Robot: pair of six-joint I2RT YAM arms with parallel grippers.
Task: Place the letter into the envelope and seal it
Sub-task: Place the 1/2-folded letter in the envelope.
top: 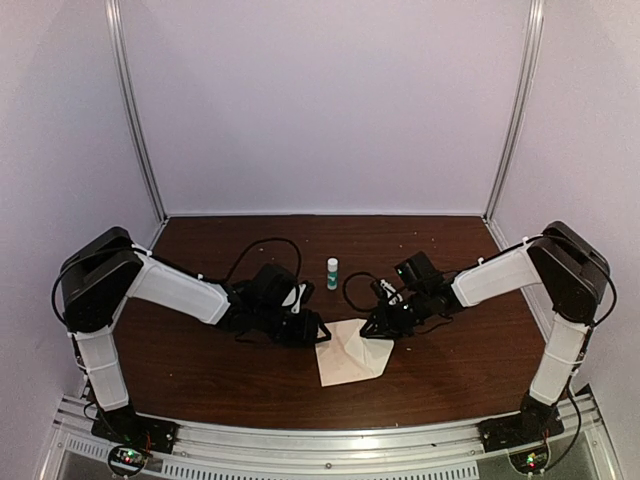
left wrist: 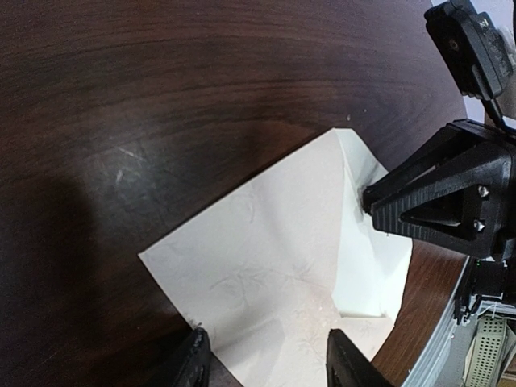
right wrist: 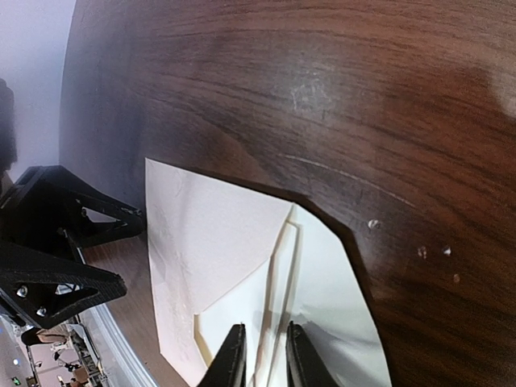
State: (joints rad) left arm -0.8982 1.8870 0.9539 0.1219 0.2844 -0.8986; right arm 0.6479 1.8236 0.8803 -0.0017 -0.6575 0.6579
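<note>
Right wrist view: the right fingers (right wrist: 234,363) are closing on the envelope (right wrist: 214,242) at its edge, still a small gap apart. The left fingers (left wrist: 191,364) stand spread, with the envelope's edge between them on the table (right wrist: 322,81).

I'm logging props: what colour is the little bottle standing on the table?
The bottle is white on top and teal-green below. It shows only in the top external view.
</note>
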